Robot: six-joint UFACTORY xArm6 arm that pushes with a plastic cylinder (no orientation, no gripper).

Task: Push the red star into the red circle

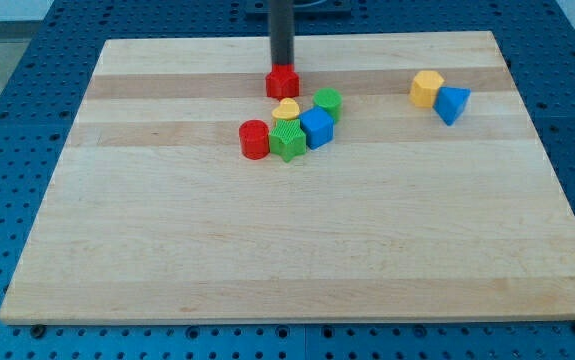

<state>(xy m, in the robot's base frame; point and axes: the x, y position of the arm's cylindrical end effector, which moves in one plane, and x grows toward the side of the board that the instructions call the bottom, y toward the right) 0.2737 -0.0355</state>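
Standing upright near the board's 12 o'clock edge, the dark rod comes down to my tip [282,66], which sits at the 12 o'clock side of the red star [282,82] and appears to touch it. Being a plain rod, it has nothing to part or close; it clamps on nothing and only presses against the star.

From the star, the yellow heart [286,108] lies just at 6 o'clock, very close or touching; I cannot tell which. That heart belongs to a tight cluster near the middle of the wooden board [167,250]. The green cylinder [328,102] is at the heart's 3 o'clock, the blue cube [316,128] at its 4 o'clock, and the ridged green block [288,140] at its 6 o'clock. The red circle [254,138], a short cylinder, sits at the cluster's 9 o'clock end, touching the ridged green block and lying at roughly 7 o'clock from the star, near but apart.

Well away at the star's 3 o'clock, a yellow block [426,88] and a blue triangular block [453,104] stand side by side.
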